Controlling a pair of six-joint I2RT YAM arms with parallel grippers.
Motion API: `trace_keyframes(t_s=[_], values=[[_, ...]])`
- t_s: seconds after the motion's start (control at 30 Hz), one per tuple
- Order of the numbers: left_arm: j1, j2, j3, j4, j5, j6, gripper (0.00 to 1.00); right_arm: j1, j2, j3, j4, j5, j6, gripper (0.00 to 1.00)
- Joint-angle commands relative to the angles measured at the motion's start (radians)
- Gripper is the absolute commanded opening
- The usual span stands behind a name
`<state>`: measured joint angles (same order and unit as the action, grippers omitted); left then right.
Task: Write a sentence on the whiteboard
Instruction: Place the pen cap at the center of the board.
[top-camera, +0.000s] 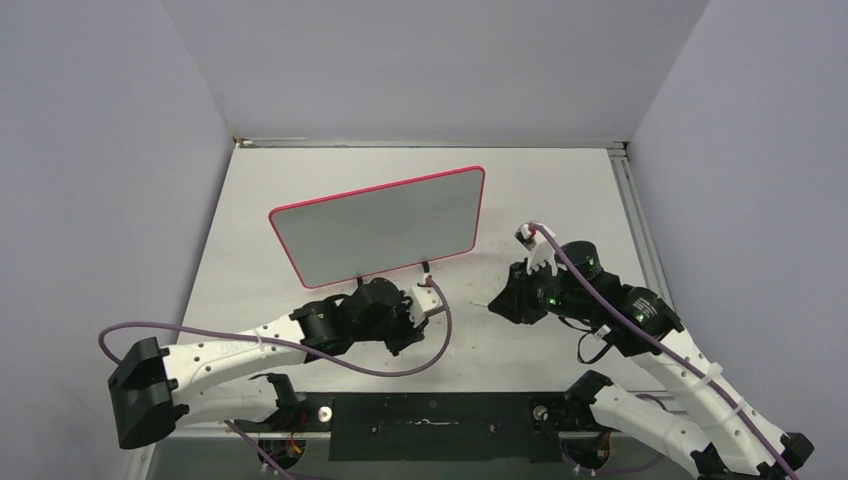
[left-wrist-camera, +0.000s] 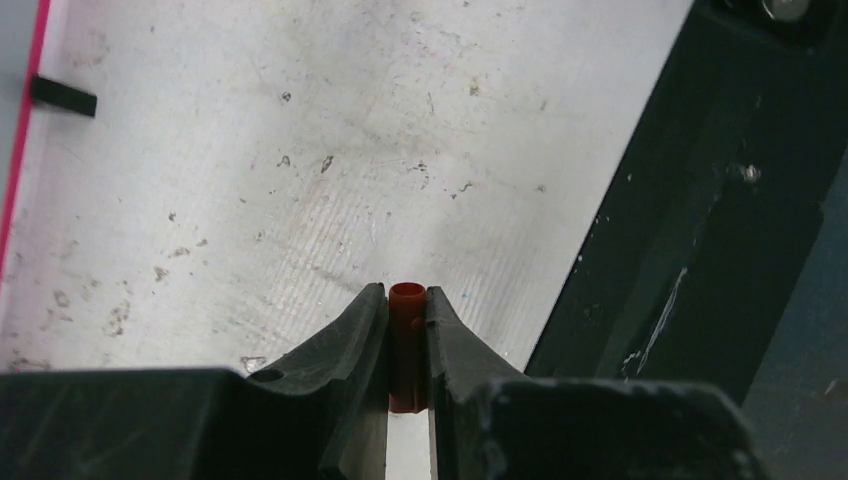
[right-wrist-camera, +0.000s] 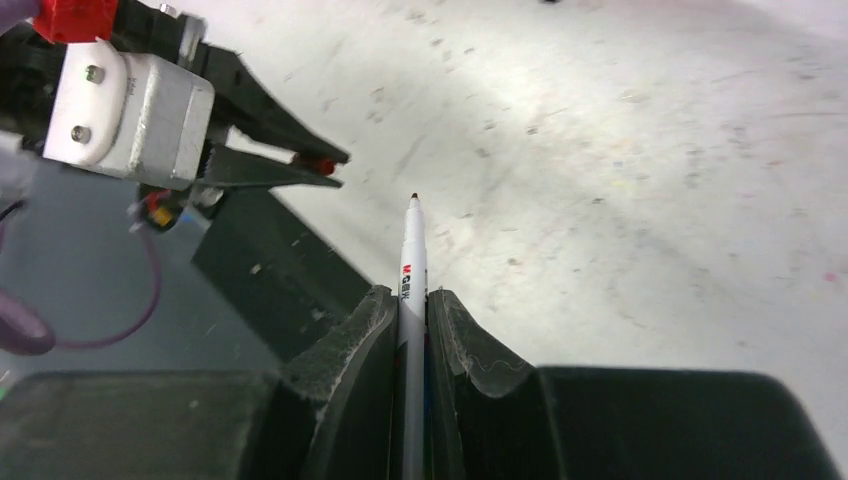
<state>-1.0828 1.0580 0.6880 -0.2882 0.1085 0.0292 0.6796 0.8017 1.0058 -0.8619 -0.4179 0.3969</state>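
Red plastic, seemingly the pen's cap (left-wrist-camera: 405, 345), is clenched in the left gripper (left-wrist-camera: 405, 298) at the bottom of its wrist view. The right gripper (right-wrist-camera: 412, 300) is clamped on the uncapped marker (right-wrist-camera: 413, 250) at bottom centre of its own view, and we judge the thin barrel could swivel or slip back once the tip presses. Farther off, the whiteboard (top-camera: 380, 225) sits mid-frame in the top view, well apart from the tip, and a hard push might shove it. We see no sentence on its grey face, the marker's rear is hidden inside the grip, and the board leans rather than lies flat.
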Motion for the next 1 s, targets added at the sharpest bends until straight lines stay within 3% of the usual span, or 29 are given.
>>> trace_keyframes(t_s=[0.0, 0.2, 0.4, 0.63, 0.8, 0.97], values=[[0.000, 0.057, 0.000, 0.170, -0.139, -0.298, 0.00, -0.002, -0.112, -0.076, 0.140, 0.314, 0.047, 0.05], [-0.007, 0.212, -0.037, 0.273, -0.415, -0.399, 0.06, -0.003, -0.200, -0.169, 0.276, 0.414, 0.063, 0.05], [-0.010, 0.367, -0.001, 0.336, -0.405, -0.418, 0.08, -0.003, -0.210, -0.213, 0.310, 0.415, 0.053, 0.05], [-0.010, 0.446, 0.002, 0.338, -0.380, -0.422, 0.34, -0.003, -0.225, -0.257, 0.335, 0.446, 0.049, 0.05], [-0.007, 0.394, 0.021, 0.308, -0.379, -0.401, 0.61, -0.003, -0.218, -0.256, 0.359, 0.440, 0.035, 0.05], [0.005, 0.248, 0.148, 0.091, -0.342, -0.333, 0.74, 0.000, -0.213, -0.244, 0.414, 0.449, 0.011, 0.05]])
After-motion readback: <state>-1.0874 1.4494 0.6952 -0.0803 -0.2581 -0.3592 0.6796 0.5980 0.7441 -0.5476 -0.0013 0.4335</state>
